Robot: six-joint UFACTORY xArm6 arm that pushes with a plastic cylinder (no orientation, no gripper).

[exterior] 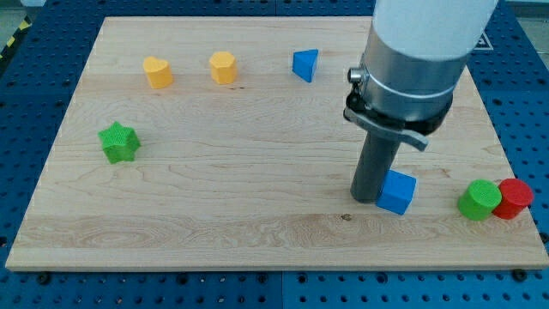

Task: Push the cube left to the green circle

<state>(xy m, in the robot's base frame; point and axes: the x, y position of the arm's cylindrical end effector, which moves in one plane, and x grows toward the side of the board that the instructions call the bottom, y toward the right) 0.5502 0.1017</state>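
A blue cube [397, 191] lies on the wooden board [232, 172] at the lower right. My tip [366, 198] rests on the board against the cube's left side. A green circle block [479, 200] stands further to the view's right, near the board's right edge, apart from the cube. A red circle block [515, 198] touches the green circle's right side.
A green star block [117, 142] sits at the left. A yellow heart block [158, 72] and a yellow hexagon block [222, 67] sit at the top left. A blue triangle block [305, 64] sits at the top middle. The arm's white and grey body [420, 51] hangs over the upper right.
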